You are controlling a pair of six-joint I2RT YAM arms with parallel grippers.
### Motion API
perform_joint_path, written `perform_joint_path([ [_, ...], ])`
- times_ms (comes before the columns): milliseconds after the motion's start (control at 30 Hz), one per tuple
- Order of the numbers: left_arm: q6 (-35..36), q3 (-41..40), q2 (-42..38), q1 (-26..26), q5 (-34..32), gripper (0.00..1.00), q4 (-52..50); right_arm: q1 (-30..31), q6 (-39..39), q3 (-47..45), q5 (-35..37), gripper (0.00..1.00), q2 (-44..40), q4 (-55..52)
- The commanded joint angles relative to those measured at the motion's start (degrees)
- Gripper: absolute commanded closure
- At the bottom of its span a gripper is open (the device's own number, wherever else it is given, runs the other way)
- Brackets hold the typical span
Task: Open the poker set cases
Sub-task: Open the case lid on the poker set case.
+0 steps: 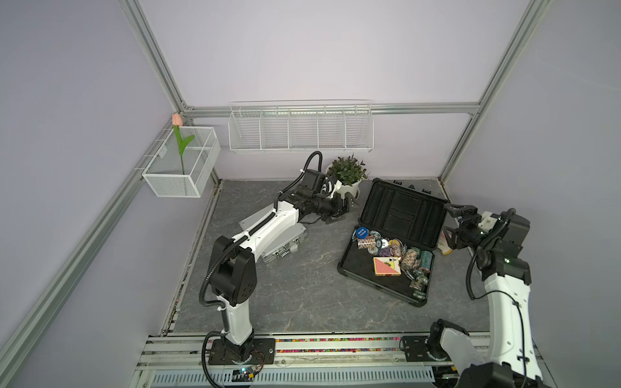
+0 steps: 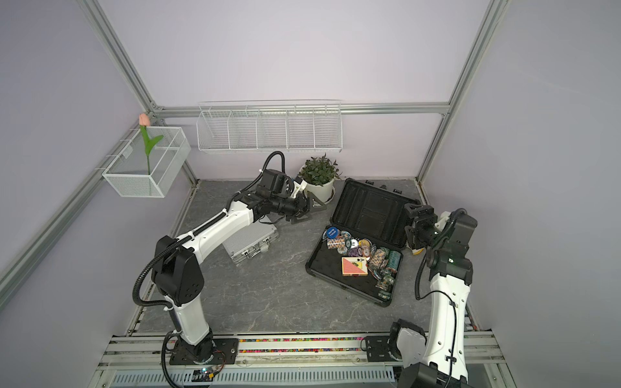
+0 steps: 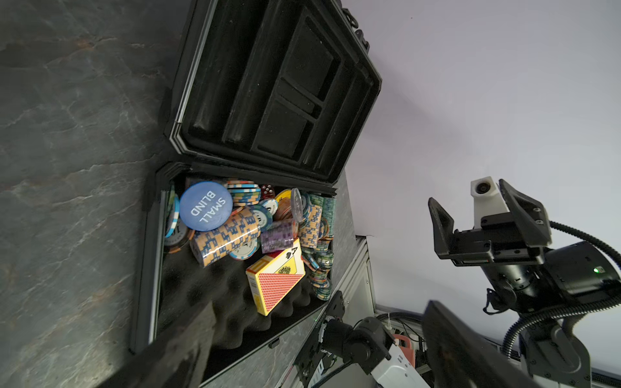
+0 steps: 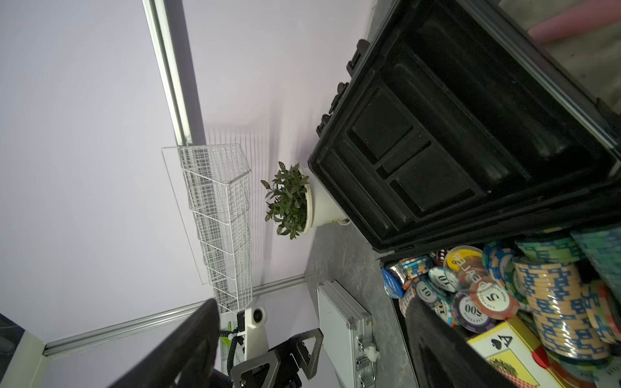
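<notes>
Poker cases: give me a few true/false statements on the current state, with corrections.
1. The dark case is open, lid up. True.
2. The silver case is open too. False: it lies shut below the left arm.
3. The card deck lies in the dark case's base beside the chips. True.
4. The left gripper grips the card deck. False: it is open and empty, near the potted plant.
5. The right gripper is shut on the lid. False: it is open, clear of the lid.
</notes>
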Motion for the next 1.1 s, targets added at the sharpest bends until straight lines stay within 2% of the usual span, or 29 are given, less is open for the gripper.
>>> perform_joint_path([
  [0,2.77,-2.21,-4.36,1.54,-2.79,0.03,-0.60,4.00,-3.09,-1.10,3.78,0.12,-1.94,-4.12],
  [133,4.50,-6.69,-8.47,5.10,-6.32,0.04,-2.74,13.45,-6.23,-0.58,10.04,0.12,-2.27,-6.81],
  [267,5.58,-12.67,-14.51,10.69,-8.96,0.06,-4.32,25.89,-7.70,0.12,18.45,0.12,-0.62,-7.15],
  [400,6.75,-17.52,-21.16,17.42,-11.52,0.07,-7.22,39.53,-9.98,2.63,25.54,0.11,4.68,-4.58],
  [533,6.86,-21.63,-26.63,24.71,-14.58,0.07,-9.79,53.13,-15.66,8.97,33.92,0.09,14.52,-1.38],
  [667,5.30,-26.06,-32.05,31.21,-21.94,0.07,-11.72,63.68,-25.29,21.64,38.27,0.08,30.81,0.85],
  [767,5.98,-31.69,-35.72,33.34,-27.20,0.06,-8.13,67.34,-31.05,32.74,36.85,0.07,43.65,1.80],
  [867,4.47,-35.93,-37.61,34.70,-29.45,0.06,-3.55,68.85,-34.76,42.55,35.51,0.05,54.03,3.12],
  [1067,4.04,-37.18,-36.89,35.56,-33.05,0.05,-1.55,69.07,-36.92,53.99,33.64,0.05,67.29,6.21],
])
